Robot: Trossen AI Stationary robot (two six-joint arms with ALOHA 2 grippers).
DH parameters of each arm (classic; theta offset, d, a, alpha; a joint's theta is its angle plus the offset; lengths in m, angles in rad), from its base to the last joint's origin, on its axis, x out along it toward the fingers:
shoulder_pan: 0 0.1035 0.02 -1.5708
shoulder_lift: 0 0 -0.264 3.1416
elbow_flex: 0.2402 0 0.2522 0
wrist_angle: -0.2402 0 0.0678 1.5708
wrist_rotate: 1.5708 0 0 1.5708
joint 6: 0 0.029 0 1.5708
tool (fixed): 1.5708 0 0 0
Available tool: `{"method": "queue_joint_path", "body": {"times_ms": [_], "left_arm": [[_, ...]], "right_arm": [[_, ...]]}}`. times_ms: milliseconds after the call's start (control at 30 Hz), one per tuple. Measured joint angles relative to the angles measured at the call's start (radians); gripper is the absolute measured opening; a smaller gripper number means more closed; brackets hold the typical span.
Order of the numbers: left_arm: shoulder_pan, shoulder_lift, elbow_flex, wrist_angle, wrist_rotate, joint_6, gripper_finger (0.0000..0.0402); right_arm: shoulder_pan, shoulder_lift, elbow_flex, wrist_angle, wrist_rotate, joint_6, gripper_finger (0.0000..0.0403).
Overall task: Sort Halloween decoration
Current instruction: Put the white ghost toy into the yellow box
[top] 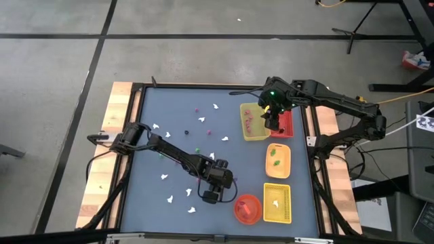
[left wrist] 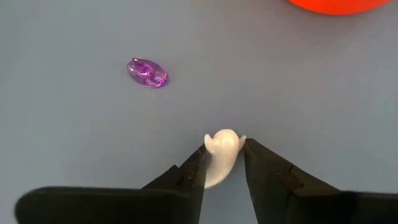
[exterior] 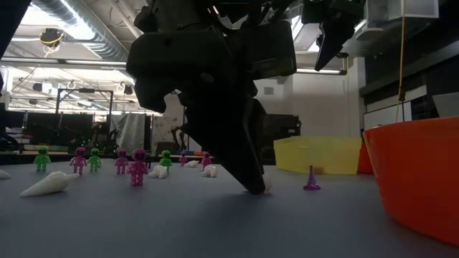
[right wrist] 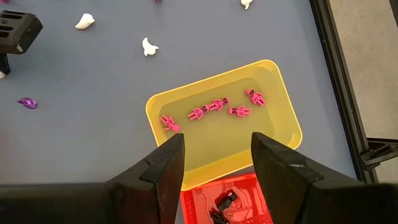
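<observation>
Currently, left arm: it is reaching from the table's left edge diagonally toward the near middle, elbow low and wrist bent down so the fingertips are pressing at the tabletop.
Left gripper [left wrist: 225,163]: its two dark fingers are closing in on either side of a white ghost [left wrist: 222,154] lying on the mat, with it between the tips; in the low view the fingers [exterior: 247,172] are coming down steeply to the surface with a pale bit showing at their tip.
Near it: a purple piece [left wrist: 147,73] is lying on the mat a little apart from the ghost, and the round orange bowl [top: 248,208] is standing just to the right of the gripper.
Right arm: it is stretching in from the table's right side, forearm level, wrist turned downward over the far trays.
Right gripper [right wrist: 214,163]: it is hovering with its fingers spread apart and nothing between them, above the edge where the yellow tray [right wrist: 281,106] meets the red tray [right wrist: 258,199].
Sorted pieces: five pink figures [right wrist: 211,107] are lying in that yellow tray, and dark bits [right wrist: 225,198] are lying in the red tray.
Loose pieces: white ghosts [top: 171,199] are lying scattered over the left and middle of the mat, and pink and green figures [exterior: 137,166] are standing in a row farther back in the low view.
Other trays: an orange tray [top: 287,157] and a second yellow tray [top: 287,202] are sitting along the right side, nearer than the first two.
</observation>
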Motion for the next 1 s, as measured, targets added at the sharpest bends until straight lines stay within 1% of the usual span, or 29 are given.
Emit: {"method": "queue_joint_path", "body": {"times_ms": [200,567,833,1000], "left_arm": [[0.0,0.0,0.0,0.0,0.0,0.0,0.007],[0.0,0.0,0.0,0.0,0.0,0.0,0.0067],[0.0,-0.002,0.0,-0.001,0.005,-0.004,0.0032],[0.0,-0.002,0.0,-0.001,0.007,-0.004,0.0033]], "right_arm": [[0.0,0.0,0.0,0.0,0.0,0.0,0.0184],[0.0,0.0,0.0,-0.001,0.0,0.0,0.0184],[0.0,0.0,0.0,-0.001,0.0,0.0,0.0184],[0.0,0.0,0.0,-0.001,0.0,0.0,0.0184]]}}
